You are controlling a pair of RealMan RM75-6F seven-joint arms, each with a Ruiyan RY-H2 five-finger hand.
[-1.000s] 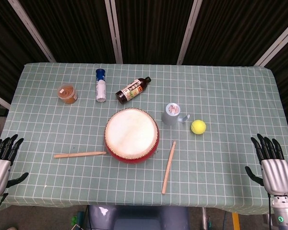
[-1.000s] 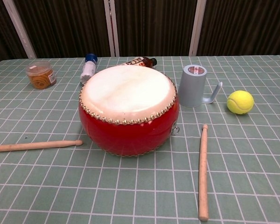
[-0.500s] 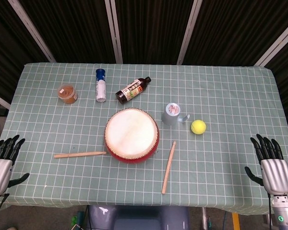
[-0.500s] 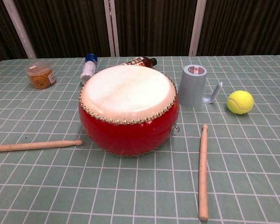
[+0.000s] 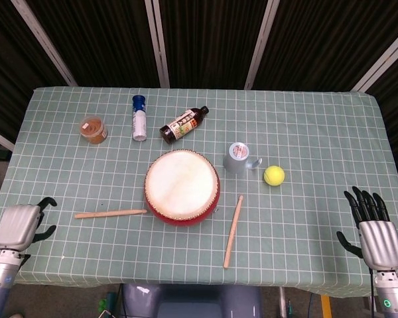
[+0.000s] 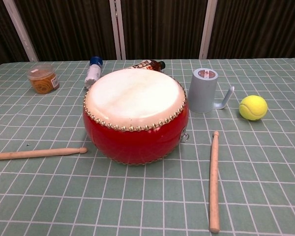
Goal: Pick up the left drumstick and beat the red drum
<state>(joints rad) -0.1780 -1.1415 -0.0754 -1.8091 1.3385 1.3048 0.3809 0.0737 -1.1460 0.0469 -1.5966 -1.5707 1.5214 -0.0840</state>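
Reaching for the left drumstick (image 5: 111, 214) looks to be the step in hand, with nothing grasped yet: the stick is lying flat on the tabletop (image 5: 305, 126), its tip just beside the red drum (image 5: 182, 187) and its butt pointing out toward the left robot hand (image 5: 20, 225). That hand is sitting palm-down at the near left edge, well apart from the stick, its dark fingers (image 5: 48, 201) curling forward and holding nothing; how tightly they are curling is hard to judge from the head view. By my reading, the next move is calling for it to travel right to the butt end, come down over the shaft and close around it before any lift. The right robot hand (image 5: 373, 232) is waiting at the near right edge, fingers straight and spread, empty, well clear of the right drumstick (image 5: 233, 231).
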